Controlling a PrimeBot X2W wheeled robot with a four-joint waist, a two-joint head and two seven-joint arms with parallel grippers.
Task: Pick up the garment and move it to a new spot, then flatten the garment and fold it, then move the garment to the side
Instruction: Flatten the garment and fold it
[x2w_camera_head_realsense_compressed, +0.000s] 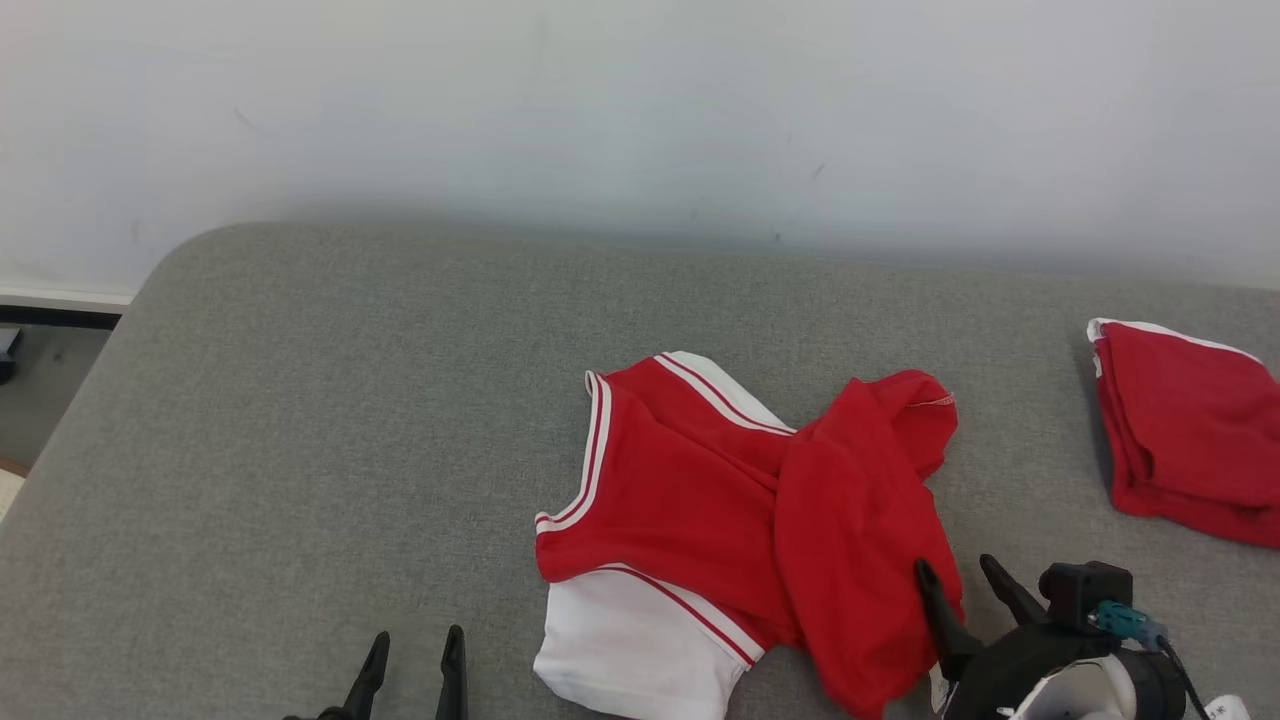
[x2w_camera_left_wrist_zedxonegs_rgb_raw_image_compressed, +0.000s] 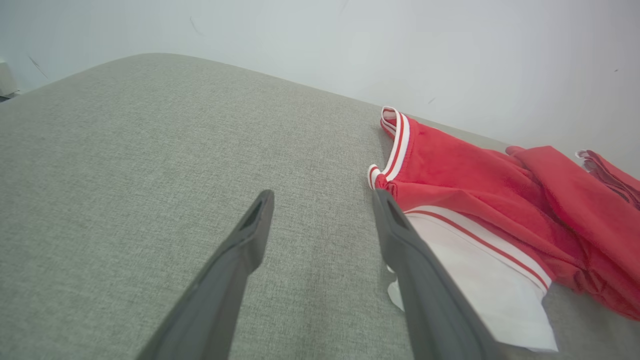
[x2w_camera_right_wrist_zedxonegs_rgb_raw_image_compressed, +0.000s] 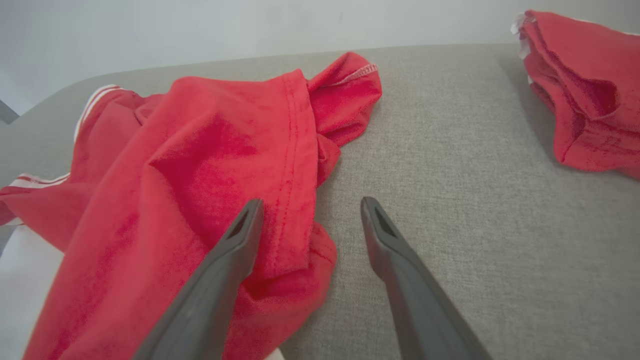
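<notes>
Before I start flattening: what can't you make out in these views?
- Head view: the middle of the crumpled red and white fabric garment is hidden under its own red fold.
- Head view: its lower right corner is behind the right hand.
- Head view: the folded red fabric garment is cut off by the right edge.
- Right wrist view: I cannot tell whether the hand's left finger touches the cloth.
</notes>
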